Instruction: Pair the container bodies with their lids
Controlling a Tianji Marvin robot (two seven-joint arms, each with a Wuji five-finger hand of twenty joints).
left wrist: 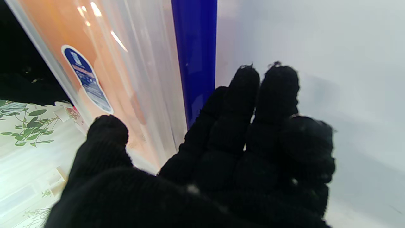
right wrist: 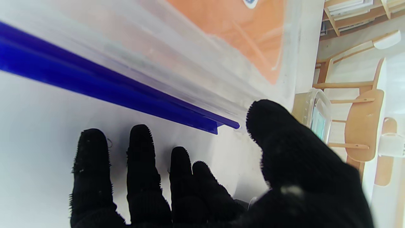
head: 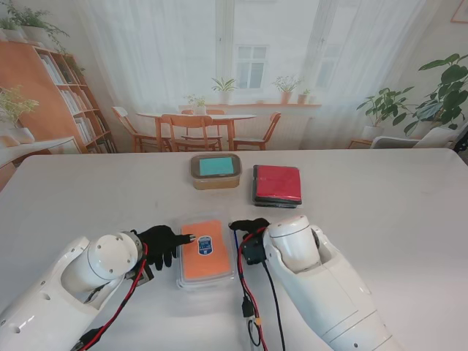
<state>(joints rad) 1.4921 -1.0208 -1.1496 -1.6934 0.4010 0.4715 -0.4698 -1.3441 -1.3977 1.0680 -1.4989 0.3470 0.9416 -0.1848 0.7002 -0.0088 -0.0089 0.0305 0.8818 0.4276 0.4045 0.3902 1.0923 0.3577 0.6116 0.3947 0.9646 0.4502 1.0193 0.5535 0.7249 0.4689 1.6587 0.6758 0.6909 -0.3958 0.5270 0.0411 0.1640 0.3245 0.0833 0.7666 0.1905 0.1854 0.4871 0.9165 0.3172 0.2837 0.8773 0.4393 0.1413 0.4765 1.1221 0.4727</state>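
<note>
Stand camera shows three containers on the white table (head: 395, 219). Nearest me, at six o'clock, lies the clear box with the orange lid (head: 205, 252) and its blue sticker; the wrist views show a blue strip (left wrist: 194, 57) along its base edge. What is inside it I cannot tell. At twelve o'clock sits the tan container with a teal lid (head: 216, 170), and just beside it, toward one o'clock, the dark box with a red lid (head: 277, 185) — the two are apart, not touching.

Left hand (head: 162, 245) sits at nine o'clock of the orange-lidded box, fingers spread, thumb reaching onto the lid's edge, closed against the box's edge. Right hand (head: 251, 228) sits at three o'clock of it, fingers apart and laid toward the table — holding nothing.

Behind the table: a wooden dining set, bookshelves, potted plants, a curtained window.

Count: three containers, three lids on them, two black-gloved hands.
</note>
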